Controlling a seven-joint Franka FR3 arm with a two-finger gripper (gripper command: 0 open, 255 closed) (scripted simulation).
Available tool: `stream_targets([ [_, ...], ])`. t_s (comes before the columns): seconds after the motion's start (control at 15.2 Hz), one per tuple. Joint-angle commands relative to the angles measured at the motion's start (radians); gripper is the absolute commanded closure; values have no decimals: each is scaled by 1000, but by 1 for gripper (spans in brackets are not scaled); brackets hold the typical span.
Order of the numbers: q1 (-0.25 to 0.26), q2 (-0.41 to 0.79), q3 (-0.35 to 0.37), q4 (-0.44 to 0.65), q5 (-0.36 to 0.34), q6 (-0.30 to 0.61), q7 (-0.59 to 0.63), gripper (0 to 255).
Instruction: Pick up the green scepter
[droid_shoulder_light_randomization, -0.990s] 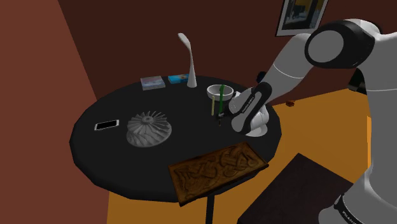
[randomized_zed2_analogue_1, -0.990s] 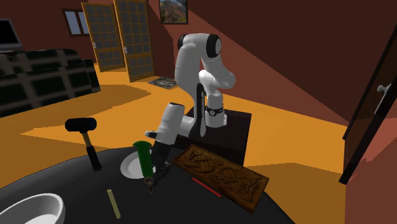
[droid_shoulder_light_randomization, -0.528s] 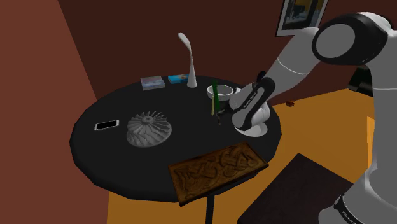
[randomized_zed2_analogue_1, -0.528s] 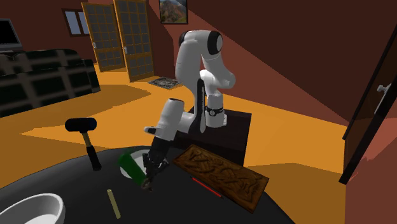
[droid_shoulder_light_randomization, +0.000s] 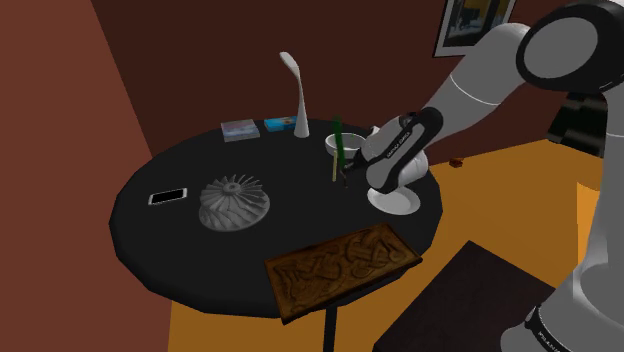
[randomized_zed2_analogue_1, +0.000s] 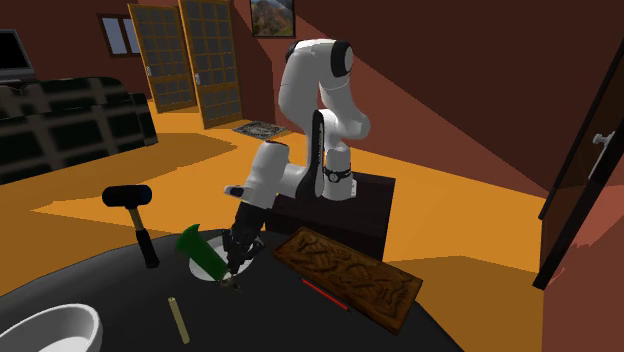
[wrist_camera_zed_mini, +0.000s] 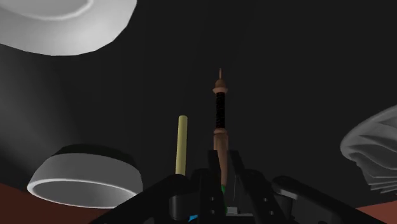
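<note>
Right: gripper (droid_shoulder_light_randomization: 346, 178) is clamping shut on the green scepter (droid_shoulder_light_randomization: 339, 140) where green meets the brown handle, so the head is leaning out toward 10 o'clock in the second exterior view, probably clear of the table (droid_shoulder_light_randomization: 180, 240). It's hanging at the table's 2 o'clock near the rim, with the white bowl (droid_shoulder_light_randomization: 331, 146) close at 12 and the yellow stick (droid_shoulder_light_randomization: 333, 170) just beside at 9. Room is opening straight up.
</note>
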Motion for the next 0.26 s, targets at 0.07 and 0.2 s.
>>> stream_targets([
  [0.07, -3, -43, 2, -8, -1, -36, 1, 255],
  [0.2, -3, -46, 2, -8, -1, -38, 1, 255],
])
